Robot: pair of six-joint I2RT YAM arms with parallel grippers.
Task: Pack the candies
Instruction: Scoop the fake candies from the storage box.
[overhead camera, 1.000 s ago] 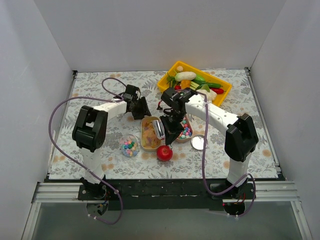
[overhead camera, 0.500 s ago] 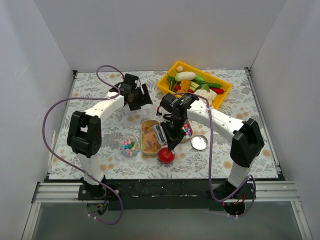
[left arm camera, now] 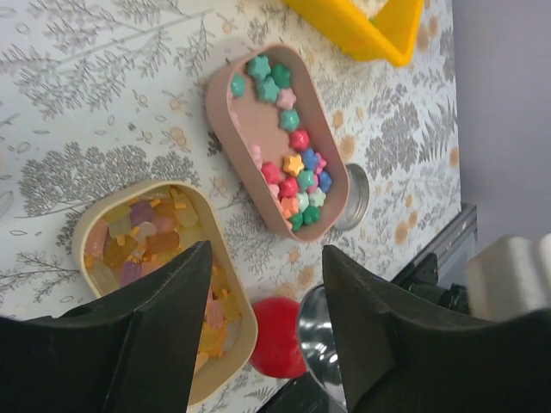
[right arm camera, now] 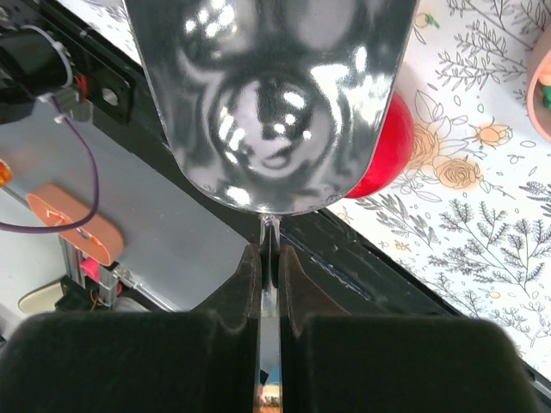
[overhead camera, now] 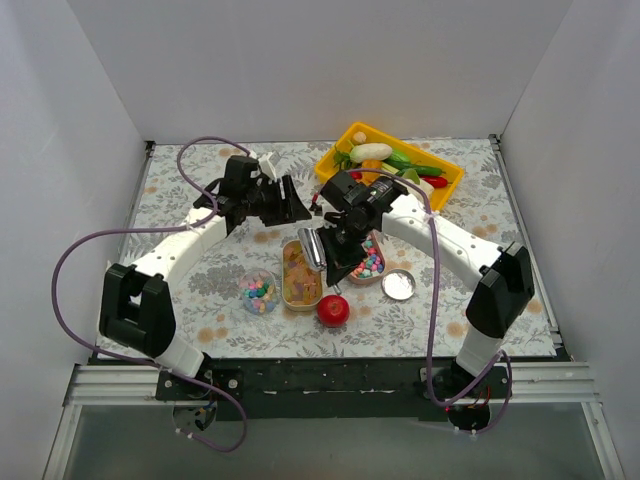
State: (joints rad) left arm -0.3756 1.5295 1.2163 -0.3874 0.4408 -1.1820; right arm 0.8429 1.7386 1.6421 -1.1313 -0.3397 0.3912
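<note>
The candies [left arm camera: 146, 241] are small gummy pieces, amber, orange and pale yellow. We judge them light, soft and somewhat tacky, likely to cling together, and too small for a finger pinch, so they are better lifted from beneath in a scoop than gripped singly. They lie heaped in the beige tin [left arm camera: 239, 340], directly under the left gripper [left arm camera: 267, 258], whose near finger hides part of the heap. Its jaws stand apart with nothing between them. There are too many pieces, too piled up, for us to count; some dozens is our guess. The right gripper [right arm camera: 269, 258] is clamped tight on the thin handle of the one metal scoop [right arm camera: 275, 95], and in the top view the scoop hangs over the tin's rim on that gripper's side. We cannot tell whether it carries anything. Beyond the left gripper's fingertips lies one pink dish [left arm camera: 250, 120] with close to twenty star sweets [left arm camera: 297, 172] along one wall. One round metal lid [left arm camera: 355, 200] sits just beside that dish, and one red ball [left arm camera: 277, 337] sits just beside the tin, under the scoop. One clear bowl [overhead camera: 259, 292] of coloured sweets sits on the tin's far side from the right gripper. One yellow tray [left arm camera: 362, 30] of toy vegetables [overhead camera: 385, 160] lies well apart on the table [left arm camera: 103, 103].
</note>
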